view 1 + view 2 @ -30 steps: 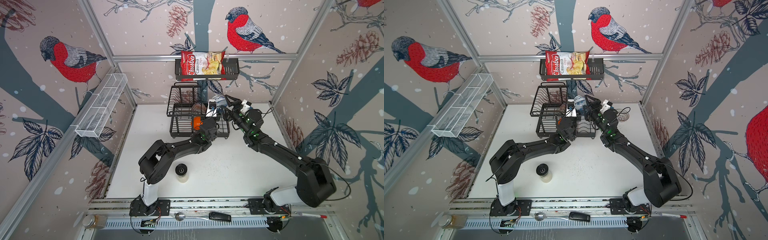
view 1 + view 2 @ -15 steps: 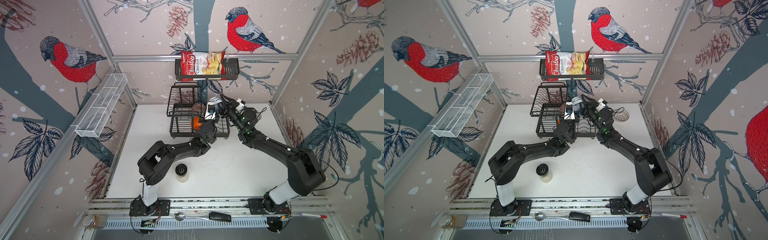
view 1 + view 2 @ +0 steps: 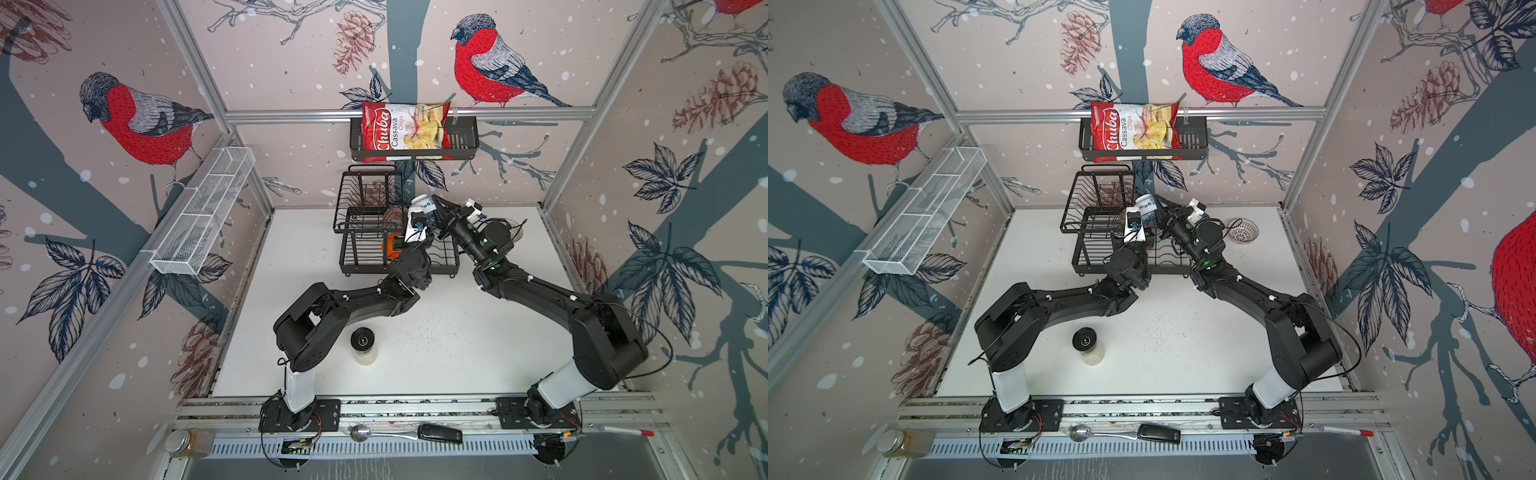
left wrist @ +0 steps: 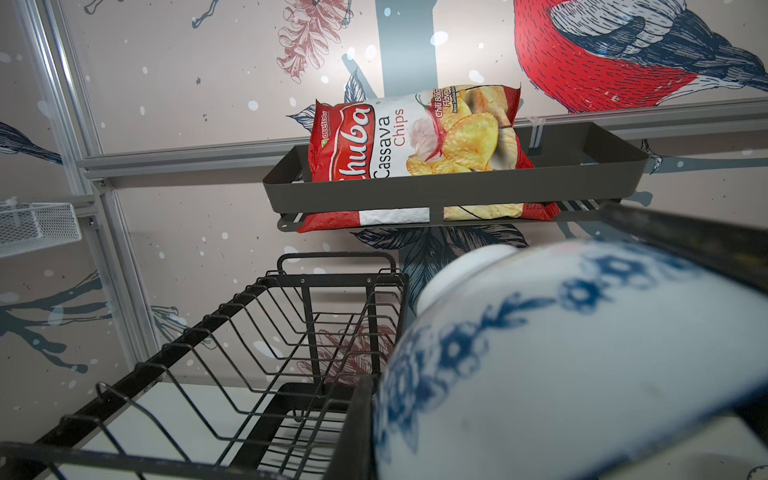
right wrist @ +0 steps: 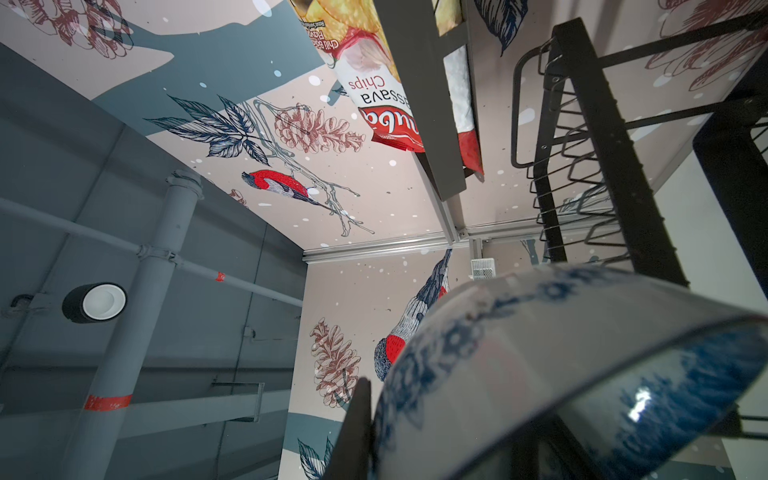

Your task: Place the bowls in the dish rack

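Observation:
A blue-white patterned bowl (image 3: 426, 203) (image 3: 1147, 204) hangs tipped on its side above the right end of the black wire dish rack (image 3: 365, 226) (image 3: 1096, 220). Both grippers are shut on its rim. My left gripper (image 3: 417, 216) (image 4: 374, 419) grips it from below, with one finger (image 4: 356, 428) against the outer wall of the bowl (image 4: 582, 353). My right gripper (image 3: 439, 211) (image 5: 374, 432) grips the bowl (image 5: 540, 353) from the right. An orange bowl (image 3: 390, 246) sits in the rack's lower tray. A white bowl with brown lattice (image 3: 1243, 230) stands on the table, right of the rack.
A chips bag (image 3: 405, 131) fills the black wall basket above the rack. A white mesh shelf (image 3: 203, 212) hangs on the left wall. A black-lidded jar (image 3: 363, 345) stands mid-table in front of the left arm. A spoon (image 3: 365, 433) and a black fob (image 3: 439, 434) lie on the front rail.
My right gripper has moved left to the blue-white bowl and shut on its rim. The left gripper has kept its hold and barely moved.

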Robot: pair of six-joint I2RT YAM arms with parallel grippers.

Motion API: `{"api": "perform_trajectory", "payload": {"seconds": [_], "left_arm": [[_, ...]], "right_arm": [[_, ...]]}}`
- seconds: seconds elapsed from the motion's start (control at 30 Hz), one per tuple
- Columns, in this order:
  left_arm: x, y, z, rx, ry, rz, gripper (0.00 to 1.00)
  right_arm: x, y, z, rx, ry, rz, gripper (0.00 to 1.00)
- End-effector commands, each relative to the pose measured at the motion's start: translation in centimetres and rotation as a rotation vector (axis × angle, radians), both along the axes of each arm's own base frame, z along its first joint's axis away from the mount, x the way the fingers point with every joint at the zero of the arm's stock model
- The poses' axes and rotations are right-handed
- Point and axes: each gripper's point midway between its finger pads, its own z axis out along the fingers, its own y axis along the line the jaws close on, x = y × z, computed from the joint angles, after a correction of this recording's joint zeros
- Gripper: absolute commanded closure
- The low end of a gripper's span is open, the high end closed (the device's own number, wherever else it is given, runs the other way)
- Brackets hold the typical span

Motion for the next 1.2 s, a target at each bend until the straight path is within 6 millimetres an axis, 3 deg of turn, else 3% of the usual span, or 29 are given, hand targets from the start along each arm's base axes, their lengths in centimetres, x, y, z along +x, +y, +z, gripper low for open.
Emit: {"api": "perform_trajectory", "payload": {"seconds": [0.0, 0.23, 0.4, 0.7, 1.17], "left_arm": [[-1.0, -0.9, 2.9, -0.108, -0.07, -0.074, 1.0], [-1.1, -1.5, 3.5, -0.123, -0.047, -0.123, 1.0], [-1.2, -1.5, 3.4, -0.137, -0.033, -0.14, 0.87], [-1.6, -2.0, 3.0, -0.148, 0.001, -0.201, 0.76], [-2.1, -2.6, 2.2, -0.108, 0.068, -0.266, 0.52]], "right_arm": [[0.3, -1.3, 1.1, -0.015, -0.069, -0.086, 0.98], [-0.5, -1.8, 2.4, -0.011, -0.135, -0.097, 0.99], [-1.3, -2.1, 3.1, 0.023, -0.192, -0.099, 1.0], [-2.2, -2.2, 4.4, 0.019, -0.262, -0.111, 1.0], [-2.8, -2.7, 4.5, -0.018, -0.298, -0.145, 1.0]]}}
